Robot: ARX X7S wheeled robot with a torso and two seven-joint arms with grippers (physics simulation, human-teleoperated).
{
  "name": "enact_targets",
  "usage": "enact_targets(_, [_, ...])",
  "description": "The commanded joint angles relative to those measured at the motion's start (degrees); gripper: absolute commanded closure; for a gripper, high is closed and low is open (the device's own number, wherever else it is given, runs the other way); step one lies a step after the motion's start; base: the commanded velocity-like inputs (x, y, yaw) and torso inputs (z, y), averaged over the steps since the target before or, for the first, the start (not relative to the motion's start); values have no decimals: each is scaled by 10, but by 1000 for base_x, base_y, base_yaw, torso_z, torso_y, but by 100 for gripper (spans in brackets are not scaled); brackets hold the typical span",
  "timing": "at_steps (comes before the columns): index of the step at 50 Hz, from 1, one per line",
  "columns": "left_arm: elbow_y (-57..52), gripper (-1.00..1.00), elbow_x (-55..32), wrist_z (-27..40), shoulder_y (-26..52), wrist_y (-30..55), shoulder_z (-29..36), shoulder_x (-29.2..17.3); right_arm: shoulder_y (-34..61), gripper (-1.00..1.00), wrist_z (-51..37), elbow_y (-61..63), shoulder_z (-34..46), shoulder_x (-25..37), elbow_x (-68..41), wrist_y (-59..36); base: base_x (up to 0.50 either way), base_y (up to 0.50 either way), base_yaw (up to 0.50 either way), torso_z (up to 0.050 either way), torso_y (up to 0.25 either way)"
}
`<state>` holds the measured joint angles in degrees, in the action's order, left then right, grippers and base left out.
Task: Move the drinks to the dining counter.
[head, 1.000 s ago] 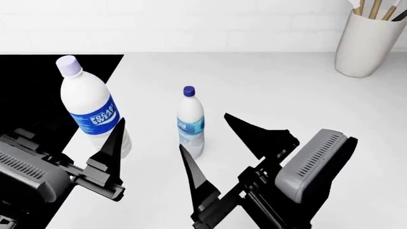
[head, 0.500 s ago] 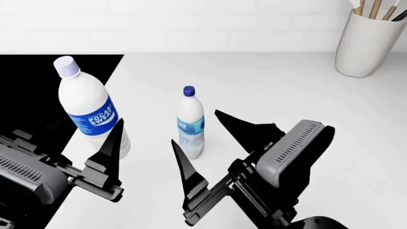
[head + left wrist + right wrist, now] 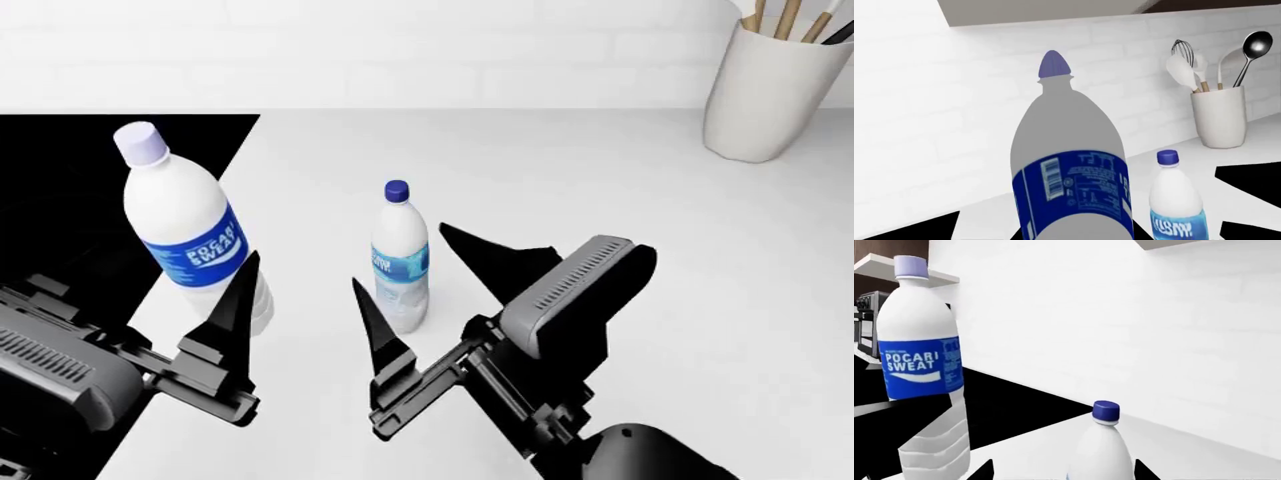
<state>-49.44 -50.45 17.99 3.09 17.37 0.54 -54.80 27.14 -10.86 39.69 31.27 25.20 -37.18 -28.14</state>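
The big milky-white Pocari Sweat bottle (image 3: 187,235) with a lilac cap leans slightly at the edge of the black cooktop. My left gripper (image 3: 200,285) is shut on its lower body; one finger (image 3: 240,300) shows and the other is lost against the black. The bottle fills the left wrist view (image 3: 1071,165). The slim clear bottle (image 3: 400,265) with a dark blue cap stands upright on the white worktop. My right gripper (image 3: 399,254) is open, still short of it and not touching. In the right wrist view the slim bottle (image 3: 1102,450) sits beyond the fingertips. The dining counter is out of view.
A black cooktop (image 3: 80,180) takes up the left of the white worktop (image 3: 641,190). A white utensil holder (image 3: 771,95) with spoons and a whisk stands at the back right, and it also shows in the left wrist view (image 3: 1217,117). A white brick wall runs behind.
My right gripper has moved forward and left, so its open fingers are now nearer the slim bottle. The big bottle in my left gripper has barely shifted.
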Motion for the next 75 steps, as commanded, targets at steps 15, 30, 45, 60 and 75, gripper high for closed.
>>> enact_targets(15, [1, 100, -4, 2, -1, -6, -3, -1, 32, -100, -9, -60, 15, -33, 22, -3, 0, 0, 0, 0, 0])
enact_targets(30, [2, 100, 1, 0, -3, -8, 1, 1, 34, -100, -2, -93, 24, -43, 30, 9, 0, 0, 0, 0, 1])
enact_targets(45, [3, 100, 3, -1, -6, -10, 1, 0, 45, -100, 2, -121, 30, -54, 32, 11, 0, 0, 0, 0, 0])
enact_targets(60, [4, 100, 3, -2, -6, -12, 2, -1, 62, -100, 6, -152, 30, -65, 31, 13, 0, 0, 0, 0, 1])
enact_targets(75, [5, 100, 5, -5, -10, -15, 3, 0, 55, 100, 13, -166, 44, -65, 39, 21, 0, 0, 0, 1, 0])
